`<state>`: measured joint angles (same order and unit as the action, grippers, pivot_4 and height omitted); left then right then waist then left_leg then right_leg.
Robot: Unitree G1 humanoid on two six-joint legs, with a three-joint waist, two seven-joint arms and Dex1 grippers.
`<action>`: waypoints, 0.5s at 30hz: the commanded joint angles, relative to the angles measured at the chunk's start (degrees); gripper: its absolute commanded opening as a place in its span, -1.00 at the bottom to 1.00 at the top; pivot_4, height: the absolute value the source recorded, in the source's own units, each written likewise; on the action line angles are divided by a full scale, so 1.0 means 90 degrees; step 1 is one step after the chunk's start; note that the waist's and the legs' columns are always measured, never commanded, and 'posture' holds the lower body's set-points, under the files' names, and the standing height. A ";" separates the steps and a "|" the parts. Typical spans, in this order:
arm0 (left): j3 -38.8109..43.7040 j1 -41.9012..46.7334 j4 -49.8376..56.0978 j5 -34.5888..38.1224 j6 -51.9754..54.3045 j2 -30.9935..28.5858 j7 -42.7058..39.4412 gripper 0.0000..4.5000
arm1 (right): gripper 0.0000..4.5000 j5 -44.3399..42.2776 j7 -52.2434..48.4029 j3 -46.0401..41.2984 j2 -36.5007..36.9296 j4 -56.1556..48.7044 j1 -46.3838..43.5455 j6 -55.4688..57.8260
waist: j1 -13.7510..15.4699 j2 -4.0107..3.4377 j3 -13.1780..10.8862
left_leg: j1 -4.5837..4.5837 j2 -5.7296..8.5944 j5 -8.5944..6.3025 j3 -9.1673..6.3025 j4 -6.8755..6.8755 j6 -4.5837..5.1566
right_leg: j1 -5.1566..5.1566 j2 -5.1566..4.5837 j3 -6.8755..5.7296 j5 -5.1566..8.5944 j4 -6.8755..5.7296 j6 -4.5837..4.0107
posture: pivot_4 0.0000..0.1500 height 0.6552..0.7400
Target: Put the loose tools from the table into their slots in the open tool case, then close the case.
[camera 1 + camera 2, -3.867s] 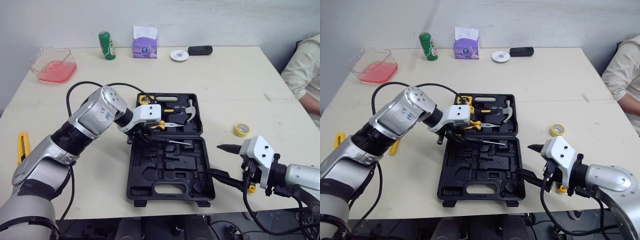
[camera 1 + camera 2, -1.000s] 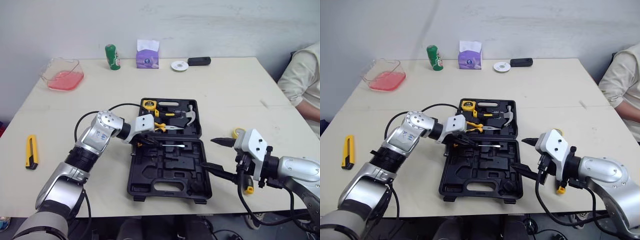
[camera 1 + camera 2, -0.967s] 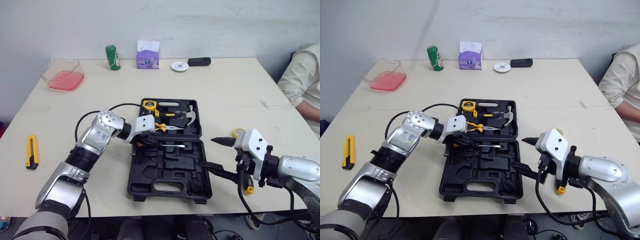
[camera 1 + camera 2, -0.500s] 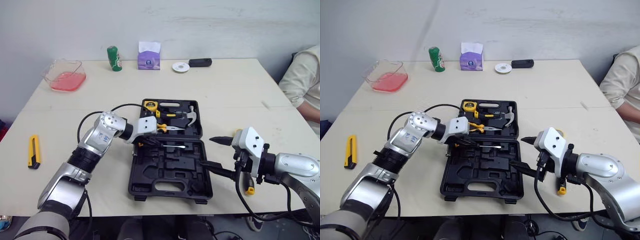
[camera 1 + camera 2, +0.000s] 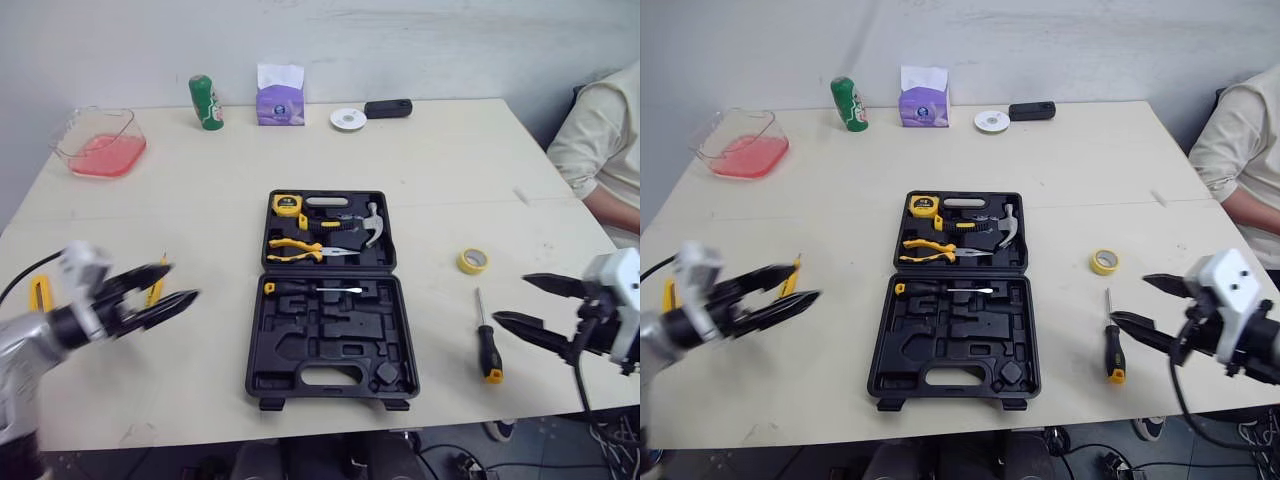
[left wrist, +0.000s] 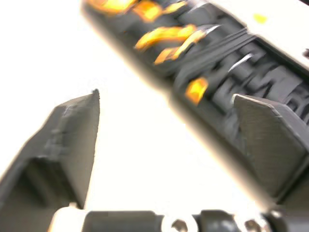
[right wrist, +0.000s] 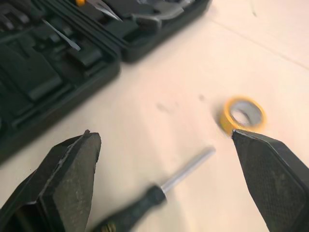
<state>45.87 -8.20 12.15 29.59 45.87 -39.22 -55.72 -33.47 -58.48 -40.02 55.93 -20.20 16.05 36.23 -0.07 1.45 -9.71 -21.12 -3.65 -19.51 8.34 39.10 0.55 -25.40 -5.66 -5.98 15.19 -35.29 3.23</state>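
Right pincer (image 5: pixel 511 299): held open and empty, near the screwdriver (image 5: pixel 485 340), which is laid loose on the counter (image 5: pixel 450 170) to the right of the open tool case (image 5: pixel 300 345). Screwdriver judged light and rigid: thin bright metal shaft, thicker black handle, yellow butt. Handle is preferred for the hold; shaft likely slippery.

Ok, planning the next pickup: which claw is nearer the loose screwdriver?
Right. The right claw is just beside the screwdriver; the left claw is across the tool case from it.
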 commanded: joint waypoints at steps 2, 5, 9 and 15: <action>0.1405 -0.0908 -0.0663 -0.0014 -0.0379 -0.0274 0.0221 0.98 | 1.00 0.0478 -0.0379 -0.0536 0.0221 0.1016 0.0170 -0.0598 | 0.0038 0.0012 -0.0003 | -0.0003 -0.0004 -0.0018 -0.0005 0.0000 -0.0037 | -0.0003 0.0000 -0.0004 0.0025 0.0022 -0.0064 | 1.00 0.63; 0.1859 -0.1152 -0.1360 -0.0118 -0.0605 -0.0449 0.0564 0.98 | 1.00 0.0702 -0.0462 -0.0606 0.0281 0.1548 0.0180 -0.0901 | 0.0077 0.0006 -0.0005 | -0.0010 -0.0004 -0.0022 -0.0004 -0.0004 -0.0041 | -0.0004 -0.0006 0.0005 0.0047 0.0028 -0.0107 | 1.00 0.63; 0.1988 -0.1276 -0.1974 -0.0271 -0.0873 -0.0594 0.1031 0.98 | 1.00 0.0992 -0.0577 -0.0541 0.0373 0.2294 0.0081 -0.1415 | 0.0062 -0.0003 -0.0008 | -0.0008 -0.0011 -0.0029 0.0000 -0.0016 -0.0053 | -0.0010 -0.0002 0.0016 0.0045 0.0028 -0.0103 | 1.00 0.63; 0.1298 -0.1174 -0.1414 -0.0101 -0.0990 -0.0506 0.1060 0.98 | 1.00 0.1061 -0.0526 -0.0415 0.0335 0.2481 -0.0244 -0.1620 | -0.0003 -0.0027 -0.0022 | -0.0007 -0.0013 -0.0033 0.0002 -0.0022 -0.0057 | -0.0011 -0.0003 0.0022 0.0034 0.0025 -0.0086 | 1.00 0.63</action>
<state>57.29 -18.84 -3.23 27.23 37.58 -43.39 -46.25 -23.97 -63.28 -42.91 58.04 2.65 14.09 22.42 -0.10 1.20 -9.90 -21.19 -3.80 -19.81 8.36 38.90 0.02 -25.50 -5.68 -5.73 15.49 -35.08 2.48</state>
